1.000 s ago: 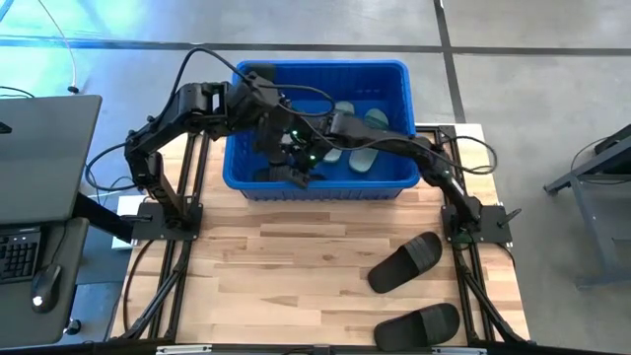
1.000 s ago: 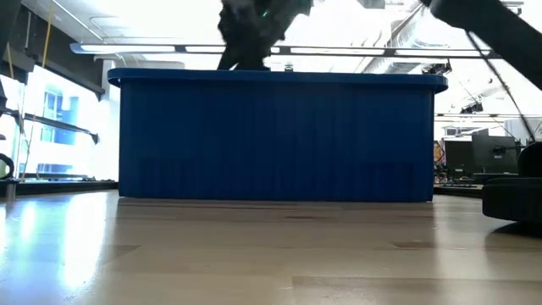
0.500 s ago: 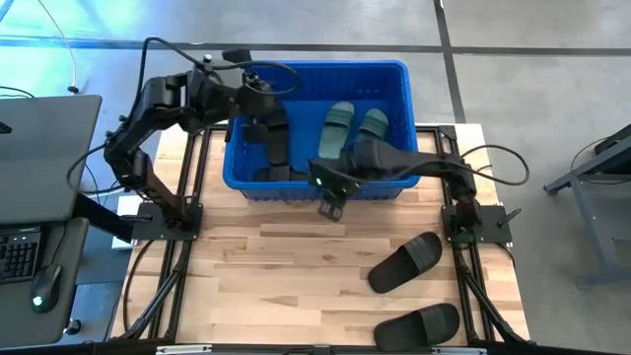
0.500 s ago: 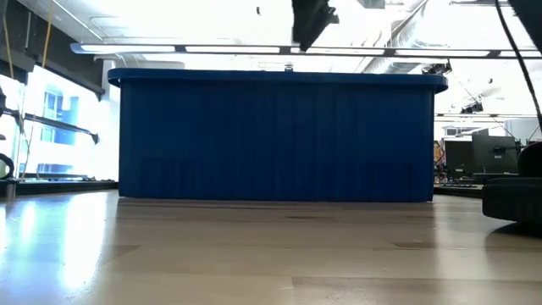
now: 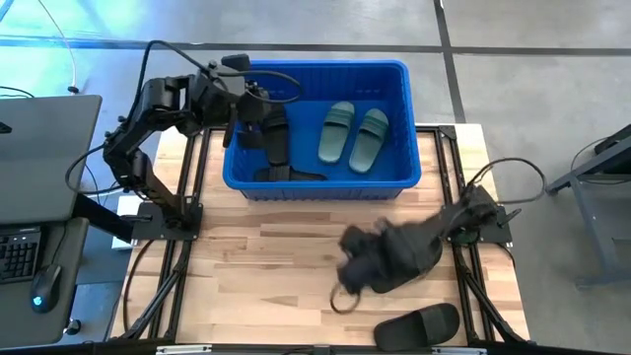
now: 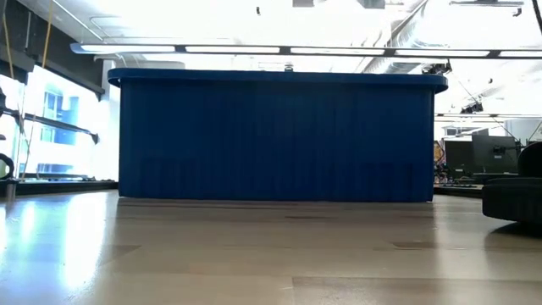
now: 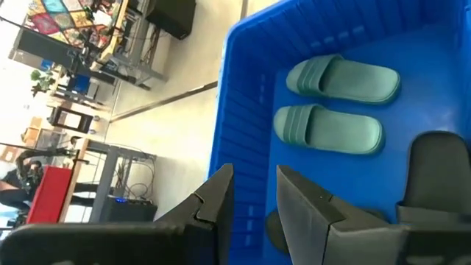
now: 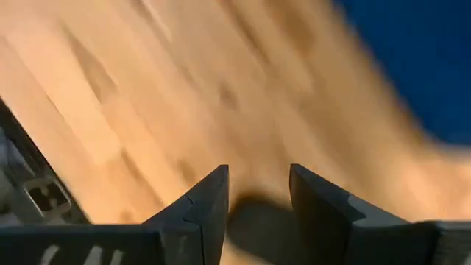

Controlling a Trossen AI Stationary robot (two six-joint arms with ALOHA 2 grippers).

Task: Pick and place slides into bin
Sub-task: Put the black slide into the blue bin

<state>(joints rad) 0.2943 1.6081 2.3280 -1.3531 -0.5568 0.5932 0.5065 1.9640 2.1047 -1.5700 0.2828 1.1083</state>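
The blue bin [image 5: 320, 187] stands at the table's far side. Two green slides [image 5: 353, 134] lie side by side on its floor, and they also show in the left wrist view [image 7: 333, 103]. Black slides [image 5: 277, 144] lie in its left part. My left gripper [image 5: 258, 116] is open and empty above the bin's left end. My right gripper [image 5: 350, 274], blurred, is open and empty over the table in front of the bin. One black slide [image 5: 419, 323] lies near the table's front edge. Another [image 5: 422, 248] lies mostly hidden under my right arm.
Bare wooden table [image 5: 266, 276] lies in front of the bin and to the left of my right arm. In the low view the bin's near wall [image 6: 279, 140] fills the middle, and a black slide [image 6: 512, 199] shows at the right edge. A desk with a laptop [image 5: 39, 148] stands left of the table.
My right gripper has left the bin, crossed its near wall and gone fast toward the table's near right, down toward the black slides there. My left gripper has barely moved above the bin's left end. Black slides now lie uncovered in the bin's left part.
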